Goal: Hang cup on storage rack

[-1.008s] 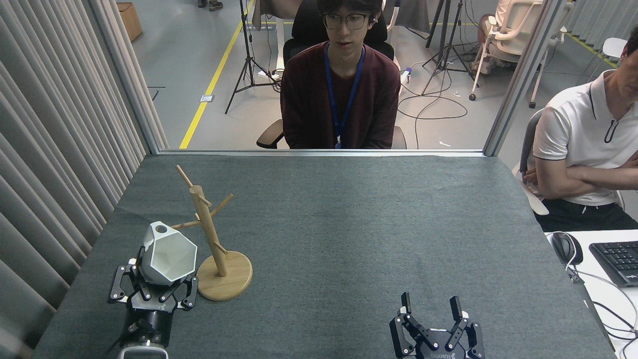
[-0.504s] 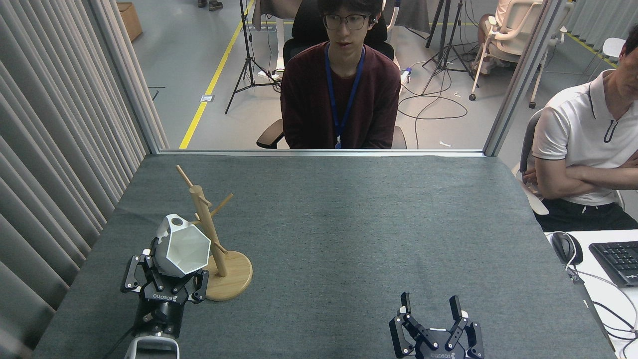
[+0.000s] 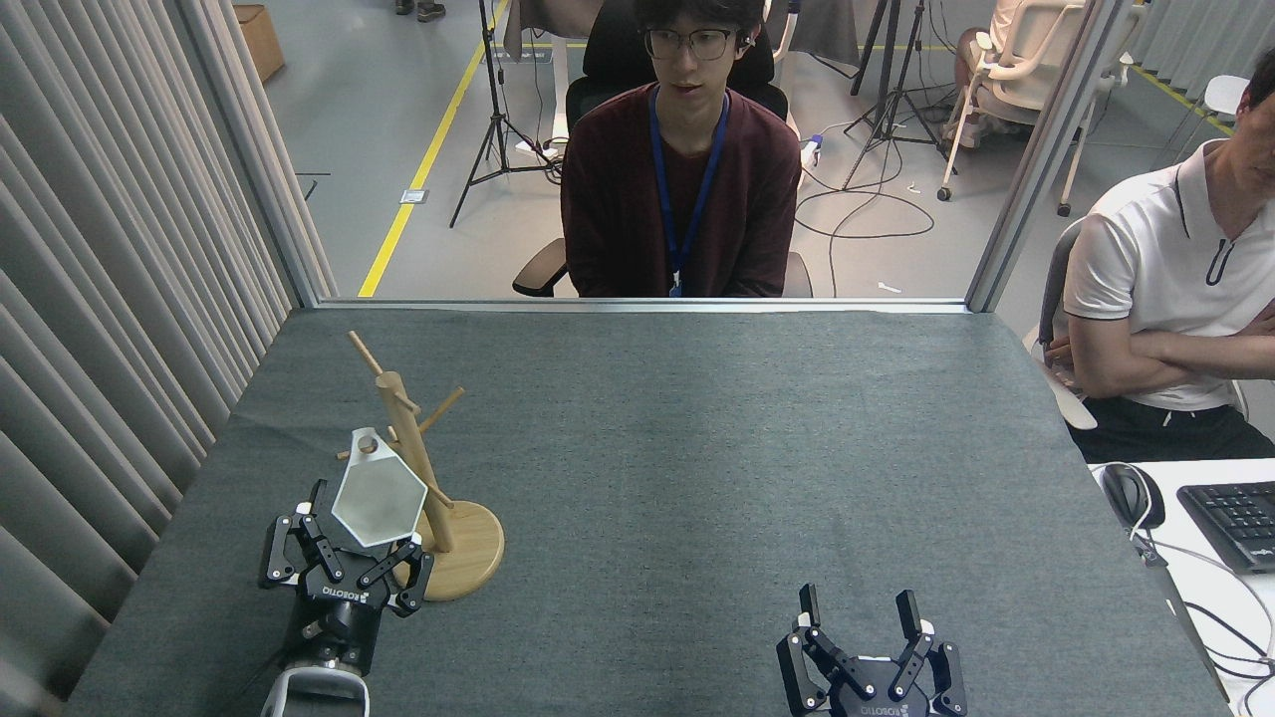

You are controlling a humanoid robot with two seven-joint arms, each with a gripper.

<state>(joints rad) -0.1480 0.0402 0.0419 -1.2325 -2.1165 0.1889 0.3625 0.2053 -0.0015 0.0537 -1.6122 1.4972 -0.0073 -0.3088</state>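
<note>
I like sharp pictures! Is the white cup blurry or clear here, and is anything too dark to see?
Head view: the cup looks slightly soft and washed-out white inside; the wooden mug tree is sharp; the right gripper is dark but its open jaws show; lighting is even, without harsh shadows.

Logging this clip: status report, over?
Left gripper open by cup, tab on storage rack peg, hung. Right gripper open, idle. Nothing in the way.

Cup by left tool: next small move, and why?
Probably back the open left tool away from the cup, leaving it on the low left peg. The left tool has let go of the cup's base, and the hole sits on that peg, seemingly threaded.
</note>
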